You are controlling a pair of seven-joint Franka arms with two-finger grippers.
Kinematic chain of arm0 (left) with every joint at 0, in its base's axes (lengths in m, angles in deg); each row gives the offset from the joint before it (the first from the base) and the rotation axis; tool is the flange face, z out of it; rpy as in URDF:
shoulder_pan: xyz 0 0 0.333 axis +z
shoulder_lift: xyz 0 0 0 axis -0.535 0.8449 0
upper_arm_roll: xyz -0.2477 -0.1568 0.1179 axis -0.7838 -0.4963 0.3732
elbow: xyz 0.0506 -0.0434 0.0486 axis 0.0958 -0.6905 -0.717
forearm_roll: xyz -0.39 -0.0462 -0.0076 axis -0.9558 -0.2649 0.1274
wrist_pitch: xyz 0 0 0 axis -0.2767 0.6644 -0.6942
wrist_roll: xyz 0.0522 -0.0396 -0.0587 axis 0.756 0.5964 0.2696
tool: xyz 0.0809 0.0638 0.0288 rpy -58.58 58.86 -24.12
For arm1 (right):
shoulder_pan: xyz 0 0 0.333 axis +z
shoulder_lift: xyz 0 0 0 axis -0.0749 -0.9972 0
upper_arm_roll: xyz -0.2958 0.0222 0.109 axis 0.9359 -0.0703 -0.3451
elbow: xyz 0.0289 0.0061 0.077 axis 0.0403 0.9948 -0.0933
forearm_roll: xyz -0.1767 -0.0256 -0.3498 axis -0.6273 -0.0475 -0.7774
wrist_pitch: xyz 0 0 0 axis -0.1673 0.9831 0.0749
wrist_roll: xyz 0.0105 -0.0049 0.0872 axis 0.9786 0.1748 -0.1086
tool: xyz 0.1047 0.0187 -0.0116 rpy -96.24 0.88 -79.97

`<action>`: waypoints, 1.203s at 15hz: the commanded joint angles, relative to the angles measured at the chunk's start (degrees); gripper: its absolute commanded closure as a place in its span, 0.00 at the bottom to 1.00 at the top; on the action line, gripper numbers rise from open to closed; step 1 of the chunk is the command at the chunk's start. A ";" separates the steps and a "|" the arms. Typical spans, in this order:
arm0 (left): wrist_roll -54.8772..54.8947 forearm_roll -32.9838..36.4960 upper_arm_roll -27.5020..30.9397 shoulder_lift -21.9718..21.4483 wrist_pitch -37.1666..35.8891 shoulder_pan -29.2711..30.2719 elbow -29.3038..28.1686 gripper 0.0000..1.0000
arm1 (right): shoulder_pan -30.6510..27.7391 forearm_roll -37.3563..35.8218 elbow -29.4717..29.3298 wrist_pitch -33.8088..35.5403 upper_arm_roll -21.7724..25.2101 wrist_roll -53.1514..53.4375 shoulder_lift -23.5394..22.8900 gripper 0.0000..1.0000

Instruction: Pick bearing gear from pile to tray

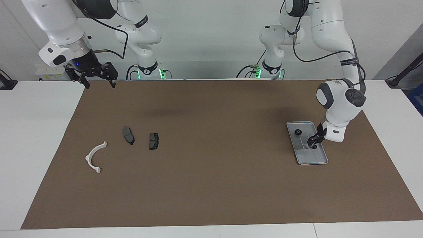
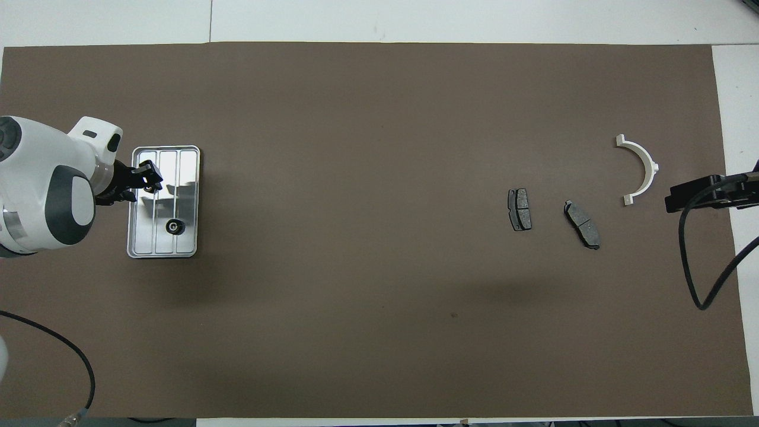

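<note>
facing view first: we see the left gripper (image 1: 314,142) low over the tray (image 1: 322,162), its jaws partly apart around a small black round piece (image 1: 315,146) on the tray floor; we cannot tell whether they touch it. a second black round piece (image 1: 298,132) lies in the tray, nearer the robots. relative to the tray, the rest of the pile sits well apart toward the right arm's end of the table (image 1: 211,185): two dark brake pads (image 1: 129,135) (image 1: 153,141) and, past them, a white curved bracket (image 1: 95,157). the right gripper (image 1: 96,76) waits raised over the table's edge at that end, jaws wide and holding nothing.
</note>
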 commanded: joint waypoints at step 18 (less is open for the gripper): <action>5.62 0.07 -0.20 -26.54 -34.95 2.73 2.17 0.00 | -0.23 -0.22 1.92 -1.23 -0.26 1.18 1.60 0.00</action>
